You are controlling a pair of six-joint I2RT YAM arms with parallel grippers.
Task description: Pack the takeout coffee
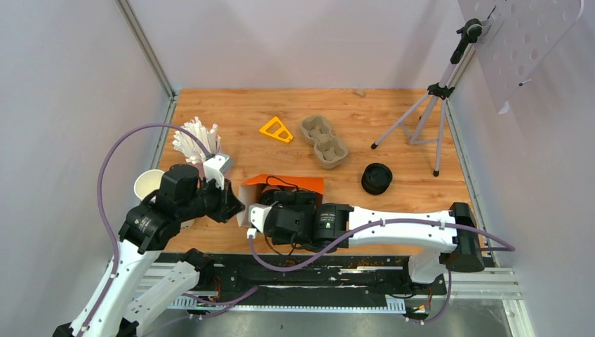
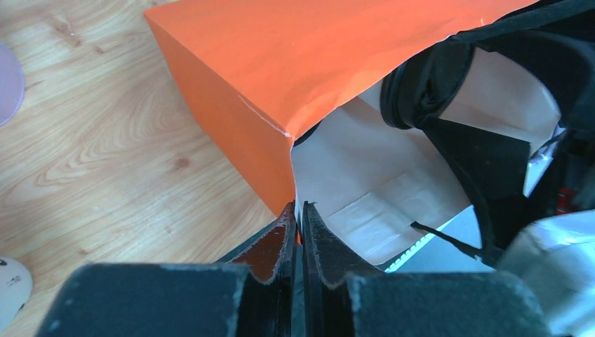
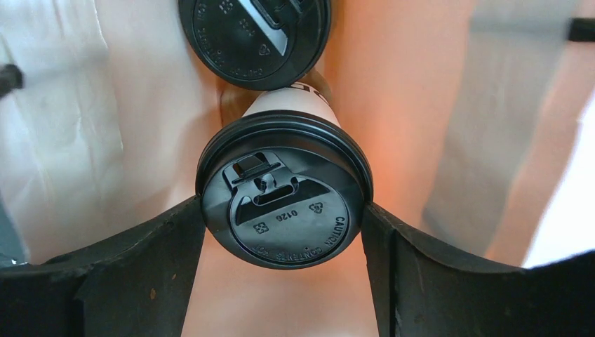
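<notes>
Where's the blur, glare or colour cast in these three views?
Top external: evenly lit and sharp, no harsh shadows on the wooden table. Left wrist: orange paper bag crisp, the left gripper's fingers soft up close. Right wrist: lidded coffee cup sharp, lid lettering readable; bag interior glows orange, lower right edge blown white.

White paper cup [image 3: 295, 104], round black lid [image 3: 283, 186] on, inside orange paper bag [image 3: 421, 105], lid rim touched on both sides by right gripper [image 3: 283, 210] fingers, second black-lidded cup [image 3: 254, 35] just behind it, deeper in bag
</notes>
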